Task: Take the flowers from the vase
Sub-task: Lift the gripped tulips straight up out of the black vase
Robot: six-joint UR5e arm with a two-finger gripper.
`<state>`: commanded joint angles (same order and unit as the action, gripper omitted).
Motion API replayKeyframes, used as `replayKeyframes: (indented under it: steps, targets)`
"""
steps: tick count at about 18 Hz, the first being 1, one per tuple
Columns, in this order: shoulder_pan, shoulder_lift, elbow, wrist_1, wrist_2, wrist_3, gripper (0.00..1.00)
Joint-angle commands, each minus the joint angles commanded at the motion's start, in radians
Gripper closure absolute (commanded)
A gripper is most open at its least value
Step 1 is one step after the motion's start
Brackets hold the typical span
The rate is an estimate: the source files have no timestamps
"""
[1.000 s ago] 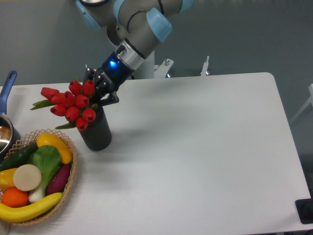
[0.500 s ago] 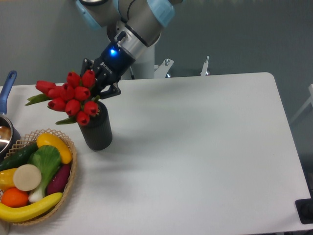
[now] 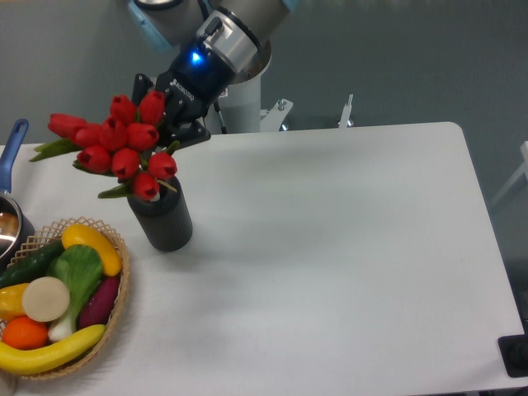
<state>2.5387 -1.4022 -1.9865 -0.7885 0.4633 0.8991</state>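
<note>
The flowers, a bunch of red tulip buds with green leaves, hang tilted to the left above the vase's mouth. My gripper is shut on the stems just right of the buds, at the upper left of the table. The vase is a matte black cylinder standing upright below the bunch. A thin bit of stem still reaches down to its mouth, partly hidden by the lowest buds.
A wicker basket full of fruit and vegetables sits at the front left, close to the vase. A blue-handled metal pot is at the left edge. White table stretches to the right.
The gripper has risen up with the flowers, drawing the bunch higher out of the vase. The vase has stayed in place.
</note>
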Motion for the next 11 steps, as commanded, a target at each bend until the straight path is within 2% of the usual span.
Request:
replayKeyframes:
  steps: [7, 11]
  targets:
    - [0.023, 0.095, -0.003, -0.014, -0.005, -0.043, 1.0]
    - [0.067, 0.112, -0.002, -0.014, 0.0, -0.055, 1.0]
